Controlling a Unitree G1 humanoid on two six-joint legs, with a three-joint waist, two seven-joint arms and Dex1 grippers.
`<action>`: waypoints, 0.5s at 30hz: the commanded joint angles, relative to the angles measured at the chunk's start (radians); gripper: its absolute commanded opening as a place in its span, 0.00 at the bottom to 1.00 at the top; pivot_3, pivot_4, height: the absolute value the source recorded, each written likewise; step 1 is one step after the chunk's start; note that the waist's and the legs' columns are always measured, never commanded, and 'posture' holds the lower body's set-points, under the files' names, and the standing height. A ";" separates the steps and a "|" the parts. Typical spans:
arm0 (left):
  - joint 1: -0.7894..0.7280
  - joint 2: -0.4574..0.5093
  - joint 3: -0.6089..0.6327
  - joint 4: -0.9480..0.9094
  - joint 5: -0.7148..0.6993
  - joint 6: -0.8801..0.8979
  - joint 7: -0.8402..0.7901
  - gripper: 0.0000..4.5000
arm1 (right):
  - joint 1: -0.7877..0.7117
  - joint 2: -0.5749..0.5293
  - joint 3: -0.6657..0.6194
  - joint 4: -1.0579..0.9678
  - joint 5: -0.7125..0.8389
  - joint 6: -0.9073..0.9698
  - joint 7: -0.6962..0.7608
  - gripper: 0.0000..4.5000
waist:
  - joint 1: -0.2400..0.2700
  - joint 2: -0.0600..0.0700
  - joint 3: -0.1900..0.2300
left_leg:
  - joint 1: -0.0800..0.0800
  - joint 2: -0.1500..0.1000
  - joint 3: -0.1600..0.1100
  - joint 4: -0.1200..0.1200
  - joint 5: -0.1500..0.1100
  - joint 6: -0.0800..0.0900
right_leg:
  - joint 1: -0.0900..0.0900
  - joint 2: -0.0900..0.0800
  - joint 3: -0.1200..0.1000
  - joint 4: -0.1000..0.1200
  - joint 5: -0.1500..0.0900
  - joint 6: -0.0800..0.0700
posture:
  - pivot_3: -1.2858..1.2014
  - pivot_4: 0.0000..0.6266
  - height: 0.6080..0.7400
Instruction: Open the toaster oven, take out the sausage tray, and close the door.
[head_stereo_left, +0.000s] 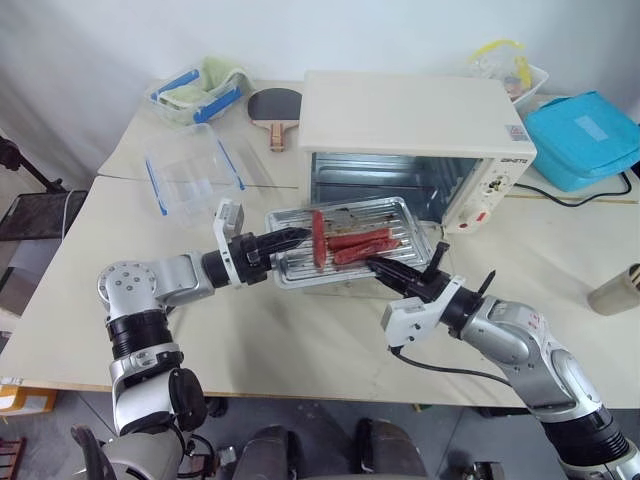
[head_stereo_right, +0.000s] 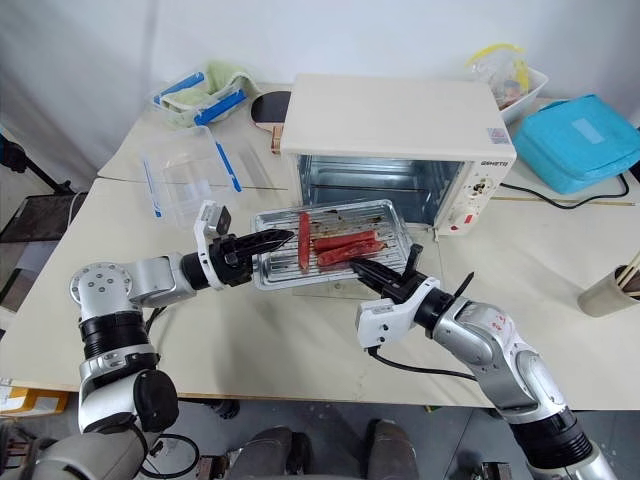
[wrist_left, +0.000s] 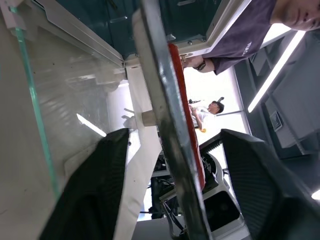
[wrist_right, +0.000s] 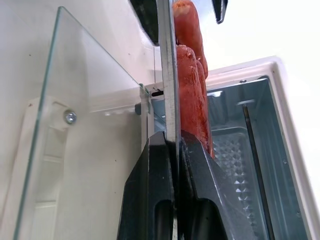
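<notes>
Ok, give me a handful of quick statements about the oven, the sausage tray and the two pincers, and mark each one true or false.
1. The toaster oven has its door open. True.
2. The sausage tray sits deep inside the oven. False: it is out in front of the opening, above the lowered door.
3. The right pincer is clamped on the tray's edge. True.
4. The left pincer is squeezed shut on the tray. False: its fingers stand apart on either side of the tray's rim.
5. The tray is empty. False: red sausages lie on it.
</notes>
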 joint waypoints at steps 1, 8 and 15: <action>0.002 0.015 0.020 0.019 -0.068 0.002 0.043 0.41 | -0.006 0.002 -0.017 -0.015 0.025 -0.015 -0.011 0.00 | 0.001 0.000 0.000 | 0.000 0.000 0.000 0.000 0.000 0.000 | 0.000 0.000 0.000 0.000 0.000 0.000 | 0.52 0.24 1.00; 0.030 -0.001 0.020 0.031 -0.157 0.002 0.155 0.01 | -0.013 0.010 -0.009 -0.007 0.025 -0.019 -0.013 0.00 | 0.000 0.000 0.000 | 0.000 0.000 0.000 0.000 0.000 0.000 | 0.000 0.000 0.000 0.000 0.000 0.000 | 0.52 0.24 1.00; 0.068 -0.009 0.054 0.053 -0.343 -0.019 0.308 0.00 | 0.007 0.045 -0.030 -0.029 0.188 0.034 0.055 0.27 | 0.000 0.000 0.000 | 0.000 0.000 -0.001 0.000 0.000 0.000 | 0.000 0.000 0.000 0.000 0.000 0.000 | 0.52 0.24 1.00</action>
